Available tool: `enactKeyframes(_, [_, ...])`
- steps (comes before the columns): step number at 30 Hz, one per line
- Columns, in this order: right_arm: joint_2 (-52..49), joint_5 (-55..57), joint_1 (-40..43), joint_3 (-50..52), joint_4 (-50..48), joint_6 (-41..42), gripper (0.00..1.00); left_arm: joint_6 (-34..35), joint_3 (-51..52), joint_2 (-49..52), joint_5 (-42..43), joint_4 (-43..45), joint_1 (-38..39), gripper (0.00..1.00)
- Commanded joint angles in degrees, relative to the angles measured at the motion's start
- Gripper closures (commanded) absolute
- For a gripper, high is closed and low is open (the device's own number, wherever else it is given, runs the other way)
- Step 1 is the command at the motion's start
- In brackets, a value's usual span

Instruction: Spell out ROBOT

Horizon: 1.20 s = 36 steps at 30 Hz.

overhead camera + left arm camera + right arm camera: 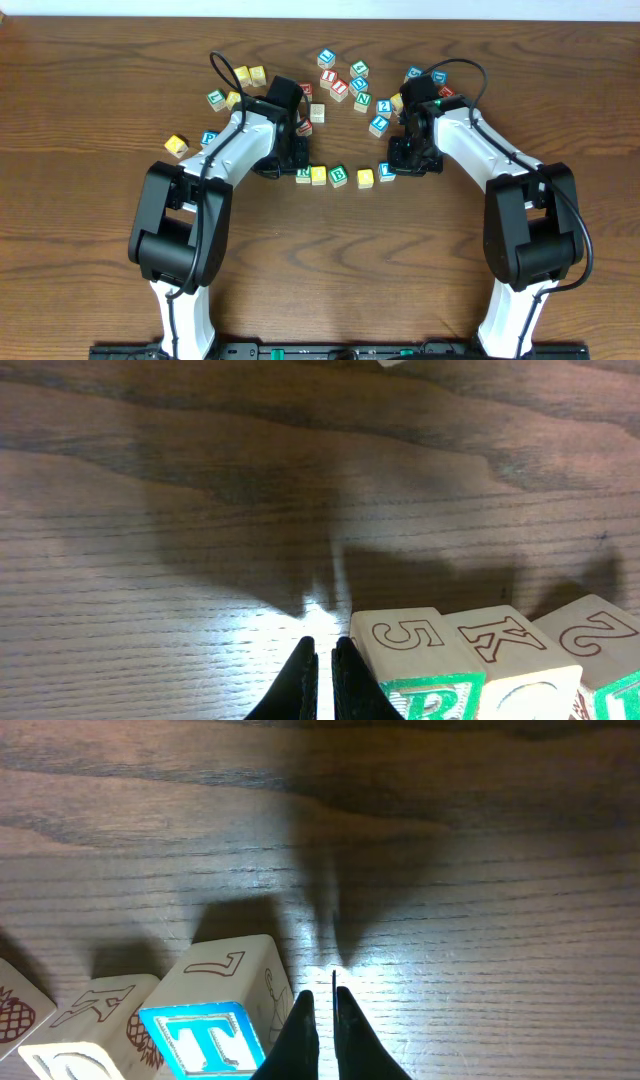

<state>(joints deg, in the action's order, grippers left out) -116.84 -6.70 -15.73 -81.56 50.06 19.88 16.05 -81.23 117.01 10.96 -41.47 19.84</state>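
Five blocks sit in a row on the counter (100, 60): the green R block (303, 175), a yellow block (319, 177), the green B block (338, 176), a second yellow block (365, 178) and the blue T block (386, 171).

The left end effector (321, 678) is shut tight and holds nothing. It is just at 9 o'clock of the green R block.

The right end effector (322, 1028) is shut and empty too, at 3 o'clock of the blue T block.

Loose blocks (340, 85) lie at 12 o'clock of the row.

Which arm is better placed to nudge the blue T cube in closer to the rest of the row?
Likely the right arm. The right gripper, shut, sits beside the blue T cube at that end of the row; the left gripper is at the opposite end, next to the green R cube.
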Motion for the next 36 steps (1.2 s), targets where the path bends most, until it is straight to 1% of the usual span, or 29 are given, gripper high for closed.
enactKeyframes(1, [-0.5,-0.8,-1.2,0.3,0.0,-0.7,0.98,-1.0,0.4,0.2,0.7,-0.1,0.3,0.92])
enactKeyframes(6, [-0.5,-1.7,-2.3,0.3,0.6,-0.6,0.97,-0.9,0.4,0.2,2.3,-0.2,1.4,0.92])
enactKeyframes(9, [-0.5,-1.7,-3.1,0.3,0.9,-0.4,0.97,0.4,0.4,0.2,2.4,-0.4,1.9,0.92])
enactKeyframes(19, [-0.5,-2.5,-4.0,0.3,1.0,-0.2,0.97,0.8,0.4,0.2,3.7,-0.1,1.9,0.93])
enactKeyframes(25, [-0.5,-3.0,-4.7,0.3,0.9,-0.2,0.97,2.1,0.4,0.2,7.2,1.6,1.9,0.93])
enactKeyframes(30, [-0.5,-3.5,-4.7,0.3,1.0,0.0,0.96,2.3,0.4,0.2,8.1,1.6,2.0,0.93])
enactKeyframes(36, [-0.5,-4.2,-4.7,0.3,0.9,0.9,0.96,4.9,0.4,0.2,8.1,1.3,3.0,0.92])
